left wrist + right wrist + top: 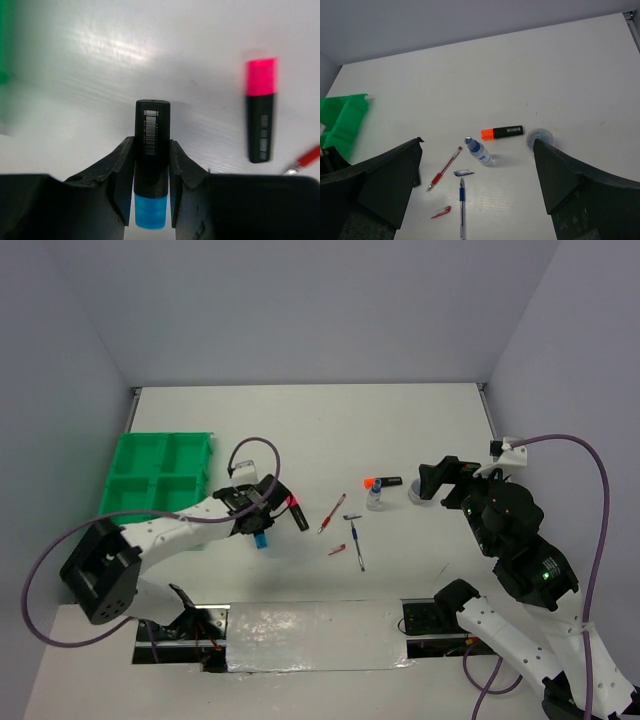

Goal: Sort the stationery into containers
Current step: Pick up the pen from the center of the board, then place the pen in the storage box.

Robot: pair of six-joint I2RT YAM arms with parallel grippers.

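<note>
Currently the blue-ended highlighter point(151, 165) sits clamped between the two fingers point(122, 180) of the left hand point(151, 187). Its black body sticks out ahead of the fingertips and its blue end points back toward the wrist. In the top view this hand is just right of the green tray point(160, 472), whose four compartments lie at the left edge of the worktop point(320, 430).

The pink-ended highlighter point(261, 120) lies flat on the worktop just beside the left hand, apart from it and on its right.

Further right, near the middle, lie:
- a red pen point(331, 513), slanted;
- a blue pen point(357, 548) below it;
- a small red cap point(337, 550) beside the blue pen;
- a small blue piece point(464, 173), too small to identify, between the two pens.

Beyond these, the blue-capped clear bottle point(479, 151) stands upright. The orange-ended highlighter point(502, 132) lies just past it, with its orange end toward the tray. The translucent round roll point(540, 136) rests just right of that highlighter's black end.

The right hand point(432, 482) is over the roll with its fingers spread wide apart, holding nothing. In the top view it partly covers the roll. It does not touch the worktop.
</note>
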